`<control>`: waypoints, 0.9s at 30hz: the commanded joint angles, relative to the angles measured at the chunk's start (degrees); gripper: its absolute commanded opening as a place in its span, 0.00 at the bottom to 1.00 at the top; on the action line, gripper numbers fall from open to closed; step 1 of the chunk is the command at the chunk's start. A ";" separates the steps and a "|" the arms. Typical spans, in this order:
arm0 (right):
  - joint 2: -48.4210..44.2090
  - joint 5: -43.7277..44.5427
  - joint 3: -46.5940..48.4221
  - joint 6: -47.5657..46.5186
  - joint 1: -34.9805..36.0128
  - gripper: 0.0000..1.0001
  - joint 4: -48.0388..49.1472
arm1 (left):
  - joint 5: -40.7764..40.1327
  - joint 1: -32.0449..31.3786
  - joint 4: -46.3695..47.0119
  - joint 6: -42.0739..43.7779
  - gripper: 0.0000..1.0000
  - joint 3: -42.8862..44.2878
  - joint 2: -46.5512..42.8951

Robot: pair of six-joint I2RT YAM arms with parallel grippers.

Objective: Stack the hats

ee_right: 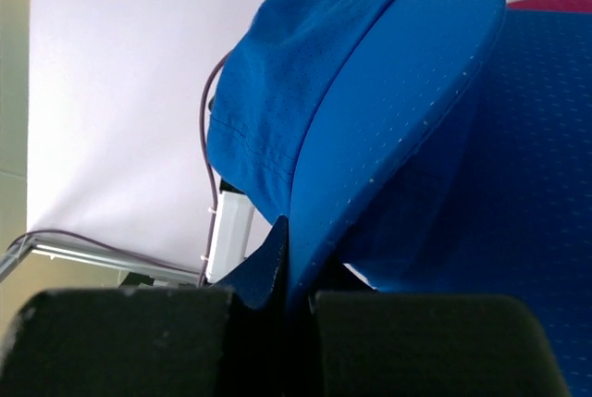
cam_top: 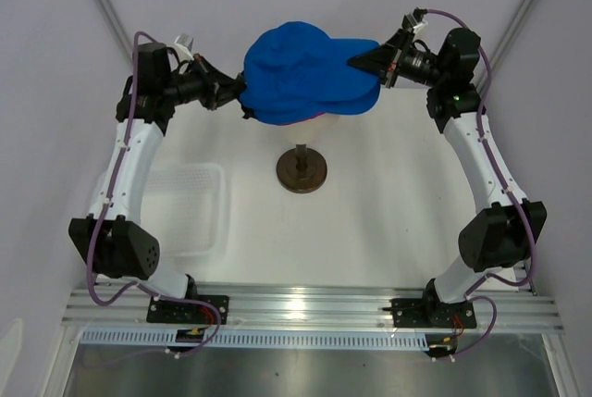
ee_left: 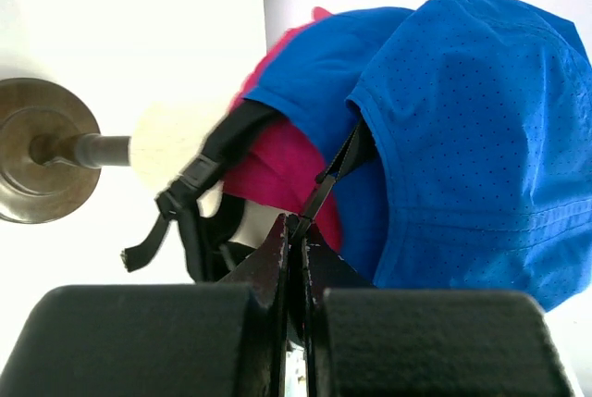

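A royal blue hat (cam_top: 310,73) lies on top of the stack on the cream mannequin head (ee_left: 176,138). Beneath it another blue hat (ee_left: 319,68) and a magenta-pink hat (ee_left: 282,170) show in the left wrist view. My left gripper (cam_top: 236,94) is shut on the top hat's black back strap (ee_left: 338,170). My right gripper (cam_top: 368,62) is shut on the top hat's brim (ee_right: 388,110), at the stack's far right. A sliver of pink (cam_top: 305,119) peeks out under the blue hat in the top view.
The mannequin head's brown round stand (cam_top: 302,171) is at the table's centre, its base also in the left wrist view (ee_left: 42,152). A white mesh basket (cam_top: 190,207) lies to the left beside the left arm.
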 commanded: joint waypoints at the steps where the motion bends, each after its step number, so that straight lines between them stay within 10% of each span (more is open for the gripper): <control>1: -1.12 4.72 -1.97 -5.76 -2.45 0.00 -2.58 | -2.10 0.57 -0.85 2.28 0.01 -1.90 0.01; 13: -5.51 5.34 -7.78 -11.66 -6.75 0.02 -6.02 | -2.28 -1.19 -0.58 4.74 0.01 -2.35 2.04; 22: -6.39 3.84 -7.43 -12.54 -8.07 0.50 -8.39 | -3.16 -1.28 -1.02 5.98 0.01 -2.35 1.68; 27: -5.87 3.93 -7.43 -10.61 -8.07 0.31 -5.51 | -2.98 -1.28 -1.55 6.94 0.01 -2.52 1.33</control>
